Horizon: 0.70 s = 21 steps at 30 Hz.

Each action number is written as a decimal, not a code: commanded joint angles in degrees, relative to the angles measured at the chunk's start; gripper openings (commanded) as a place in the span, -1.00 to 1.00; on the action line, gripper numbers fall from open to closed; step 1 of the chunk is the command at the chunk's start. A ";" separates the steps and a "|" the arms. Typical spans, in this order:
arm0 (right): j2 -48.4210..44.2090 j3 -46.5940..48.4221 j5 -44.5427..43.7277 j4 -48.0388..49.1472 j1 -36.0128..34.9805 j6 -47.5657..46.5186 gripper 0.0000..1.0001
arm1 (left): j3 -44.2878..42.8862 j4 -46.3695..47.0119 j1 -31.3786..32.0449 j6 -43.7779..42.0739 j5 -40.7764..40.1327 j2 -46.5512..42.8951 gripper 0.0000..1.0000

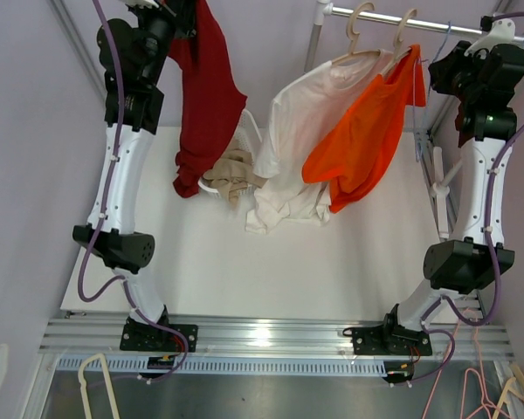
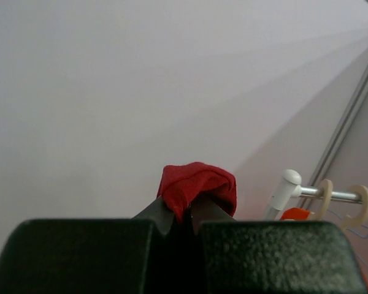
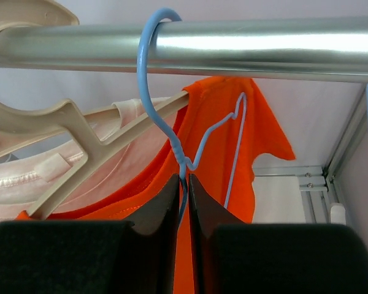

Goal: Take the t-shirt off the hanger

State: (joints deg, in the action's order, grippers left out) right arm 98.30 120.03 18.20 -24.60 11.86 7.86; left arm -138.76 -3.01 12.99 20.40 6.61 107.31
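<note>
A dark red t-shirt [image 1: 210, 96] hangs loose from my left gripper [image 1: 179, 13], raised high at the back left. In the left wrist view my left gripper [image 2: 187, 214] is shut on a bunched fold of the red t-shirt [image 2: 199, 184]. My right gripper [image 3: 187, 184] is shut on the neck of a thin blue wire hanger [image 3: 148, 92] hooked over the metal rail [image 3: 233, 43]. The wire looks bare. In the top view my right gripper [image 1: 434, 77] is by the rail's right end [image 1: 445, 26].
An orange t-shirt [image 1: 367, 140] and a white t-shirt [image 1: 297, 131] hang on beige hangers [image 1: 358, 22] on the rail. A beige heap [image 1: 231, 175] lies in a white basket on the white table [image 1: 288, 262]. Spare hangers [image 1: 96, 375] lie below the front rail.
</note>
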 commanded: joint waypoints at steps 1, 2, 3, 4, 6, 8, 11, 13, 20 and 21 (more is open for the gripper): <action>-2.85 -0.06 -2.99 1.22 0.27 -0.56 -0.72 | 2.35 10.90 -0.07 5.43 4.10 -5.35 -0.99; -2.94 0.12 -3.25 1.13 0.18 -0.65 -0.72 | 1.66 11.52 -0.07 7.52 4.98 -5.61 -0.99; -3.03 0.21 -3.43 0.87 0.27 -0.74 -0.72 | 1.21 12.23 -0.07 8.59 5.16 -5.44 -0.99; -3.20 0.29 -3.69 0.78 0.27 -0.91 -0.71 | -0.53 12.23 -0.07 9.38 5.25 -5.18 -0.99; -3.64 0.47 -4.65 0.43 0.18 -1.26 -0.44 | -3.18 12.84 -0.07 11.49 5.78 -4.04 -0.99; -4.17 0.38 -5.88 0.26 0.18 -1.97 -0.05 | -5.63 13.29 -0.07 13.17 6.04 -3.51 -0.99; -5.40 0.29 -8.35 -0.18 0.18 -2.67 0.21 | -5.21 15.30 -0.07 14.92 5.87 -4.12 -0.99; -6.27 0.03 -9.49 -0.54 0.18 -2.76 0.27 | -5.29 16.79 -0.07 16.59 5.87 -4.39 -0.99; -9.35 -2.60 -7.92 -0.36 0.18 -1.71 0.37 | -2.93 18.12 -0.34 18.54 4.81 -4.12 -0.99; -9.88 -3.13 -7.56 -0.45 0.18 -1.62 0.38 | -1.70 18.38 -0.34 18.18 4.64 -4.47 -0.99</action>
State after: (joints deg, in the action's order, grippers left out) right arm 91.35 117.89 9.96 -25.85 11.86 5.93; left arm -141.25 10.85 12.97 36.67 11.27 105.10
